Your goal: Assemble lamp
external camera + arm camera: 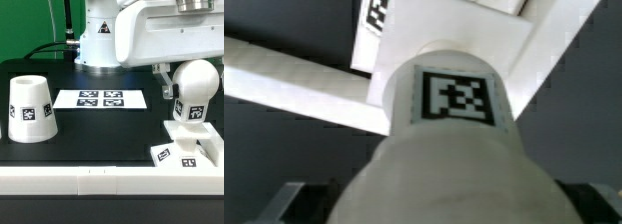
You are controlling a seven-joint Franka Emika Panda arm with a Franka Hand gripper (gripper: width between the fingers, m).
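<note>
Two fingers (292, 205) clamped on bulb (193, 90) head; we see bulb upright over base (180, 155) at exterior view's right, contact unclear; shade (30, 108) stands on tabletop (110, 130) at left, well apart.

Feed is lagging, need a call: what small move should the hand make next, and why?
Probably open the fingers and let go of the bulb: the hand grips its round head, its tagged neck is upright over the base; whether it is seated I cannot tell.

The exterior view looks slightly downward across the counter (100, 125) toward the arm (150, 35), from middle distance. The wrist view looks along the bulb (446, 140) from very near. Both views share this bulb.
</note>
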